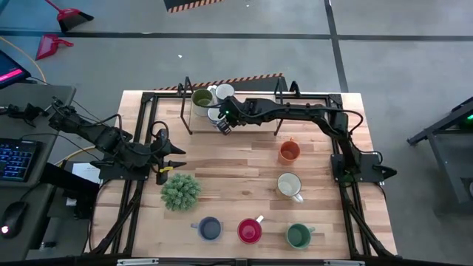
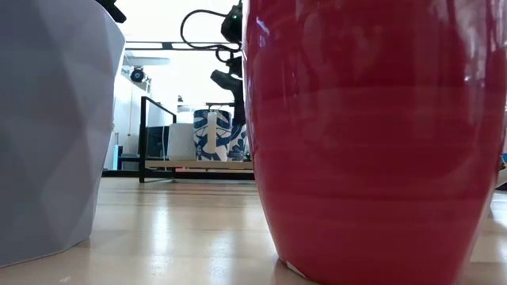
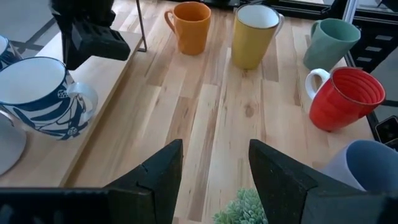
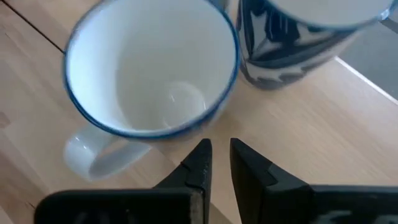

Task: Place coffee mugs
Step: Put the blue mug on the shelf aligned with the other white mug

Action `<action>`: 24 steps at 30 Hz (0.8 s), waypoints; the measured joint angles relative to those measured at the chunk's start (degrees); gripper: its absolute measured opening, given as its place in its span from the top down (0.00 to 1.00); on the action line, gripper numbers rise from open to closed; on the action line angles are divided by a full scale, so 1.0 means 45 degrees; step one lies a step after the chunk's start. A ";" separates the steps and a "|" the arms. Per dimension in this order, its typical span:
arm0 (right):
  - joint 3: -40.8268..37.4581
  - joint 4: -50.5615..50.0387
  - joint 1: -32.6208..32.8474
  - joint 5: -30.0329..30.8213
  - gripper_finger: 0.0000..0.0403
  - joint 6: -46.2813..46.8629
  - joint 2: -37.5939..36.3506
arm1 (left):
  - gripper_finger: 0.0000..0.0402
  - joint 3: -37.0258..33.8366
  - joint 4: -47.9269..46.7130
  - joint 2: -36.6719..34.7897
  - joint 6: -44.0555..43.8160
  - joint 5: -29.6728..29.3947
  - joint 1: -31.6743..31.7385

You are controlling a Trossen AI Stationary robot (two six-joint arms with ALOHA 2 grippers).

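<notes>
On a low wooden shelf (image 3: 93, 118) at the table's far side stand a white mug (image 1: 225, 91) with an olive inside and two blue-patterned mugs (image 3: 38, 96). My right gripper (image 4: 217, 160) hovers over the shelf just beside one patterned mug's blue rim (image 4: 205, 118), its fingers nearly together with nothing between them. Orange (image 1: 289, 151), cream (image 1: 288, 185), blue (image 1: 210, 227), red (image 1: 249, 230) and green (image 1: 298, 236) mugs stand upright on the table. My left gripper (image 3: 214, 168) waits open at the table's left, above the plant (image 1: 181, 191).
A second blue-patterned mug (image 4: 298, 37) stands close behind the first on the shelf. The shelf's black frame (image 1: 185, 103) rises at its ends. The bushy plant sits left of centre. Bare wood lies between the shelf and the row of mugs near the front edge.
</notes>
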 joint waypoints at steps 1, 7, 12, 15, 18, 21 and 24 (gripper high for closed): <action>0.0000 0.0232 -0.0009 -0.0008 0.91 -0.0035 0.0000 | 0.57 0.0000 -0.0004 0.0004 0.0000 0.0000 0.0000; 0.0000 0.1023 -0.0107 -0.0596 0.91 -0.0290 0.0000 | 0.57 0.0000 -0.0004 0.0001 0.0000 -0.0005 0.0000; 0.0000 0.1102 -0.0097 -0.0650 0.91 -0.0343 0.0000 | 0.57 0.0000 -0.0010 0.0005 -0.0001 -0.0005 0.0000; 0.0000 0.1381 -0.0097 -0.0840 0.91 -0.0394 0.0000 | 0.57 0.0000 -0.0014 0.0005 -0.0003 -0.0005 0.0004; 0.0000 0.1673 -0.0097 -0.1023 0.91 -0.0424 0.0000 | 0.57 0.0000 -0.0014 0.0005 -0.0002 -0.0005 0.0000; 0.0000 0.1758 -0.0097 -0.1066 0.91 -0.0424 0.0000 | 0.57 0.0000 -0.0014 0.0005 -0.0005 -0.0005 0.0002; 0.0000 0.1839 -0.0102 -0.1341 0.91 -0.0427 0.0000 | 0.57 0.0000 -0.0011 0.0005 -0.0005 -0.0006 0.0002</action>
